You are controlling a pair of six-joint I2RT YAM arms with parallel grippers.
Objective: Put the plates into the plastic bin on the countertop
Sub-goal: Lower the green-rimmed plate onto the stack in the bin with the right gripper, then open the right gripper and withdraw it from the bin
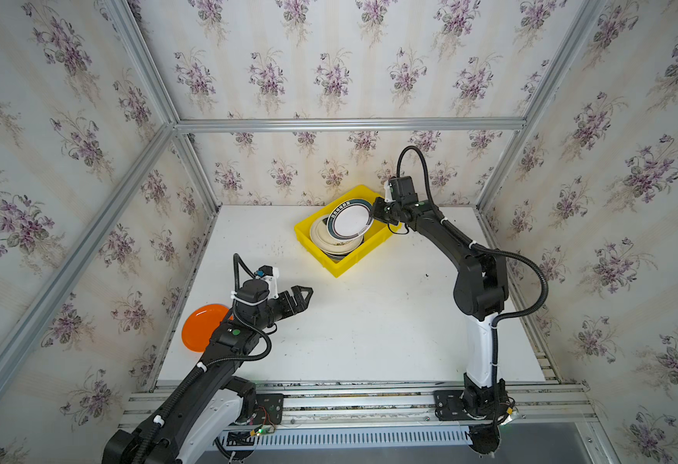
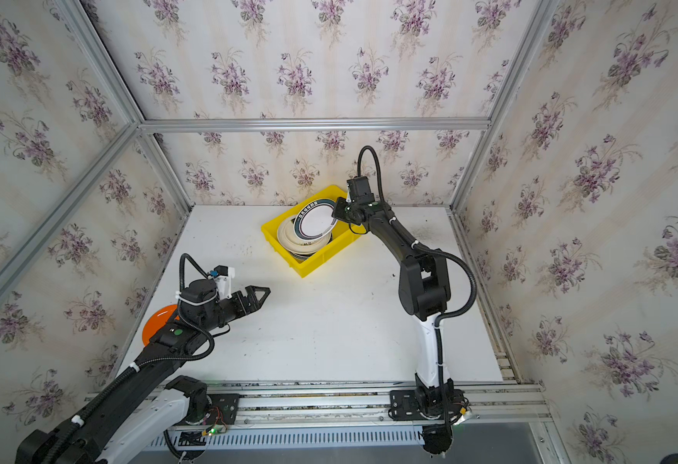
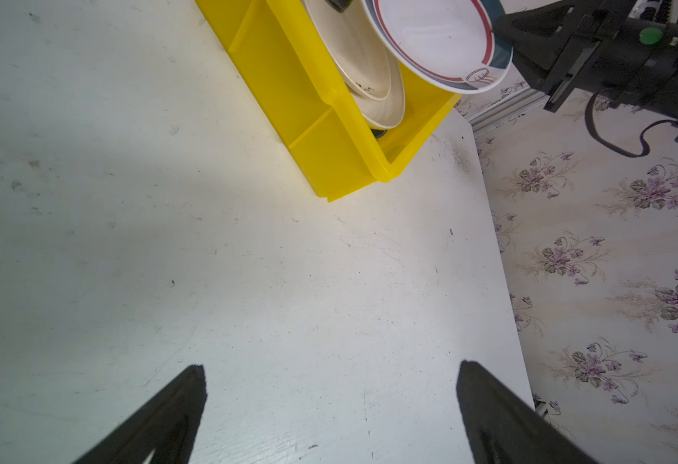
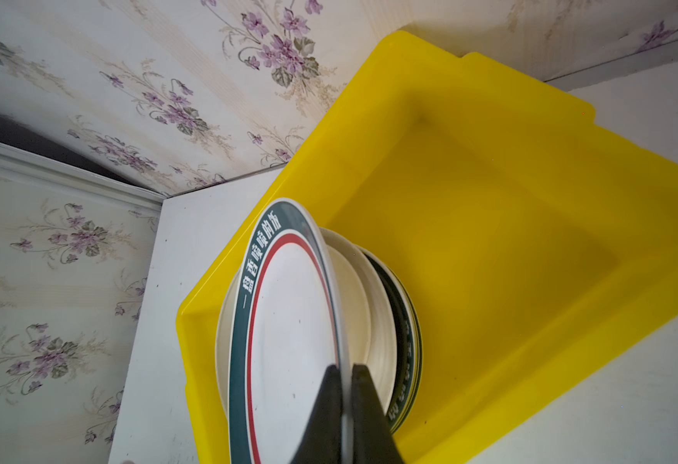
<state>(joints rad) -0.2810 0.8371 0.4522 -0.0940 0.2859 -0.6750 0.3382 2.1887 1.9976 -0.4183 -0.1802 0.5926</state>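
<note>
1. Green-rimmed plate (image 1: 349,221): white, with a dark green lettered rim and a red inner ring, tilted steeply above the stack.
2. Stacked plates (image 1: 320,238): cream on top, dark-rimmed beneath, lying at one end of the bin.
3. Yellow plastic bin (image 1: 355,261): set at an angle near the back of the white countertop (image 1: 369,321).
4. Orange plate (image 1: 201,327): at the countertop's left edge.

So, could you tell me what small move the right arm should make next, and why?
Probably lower and level the plate onto the stack before letting go: the right gripper pinches its rim, and it hangs tilted over that stack in the yellow bin.
</note>
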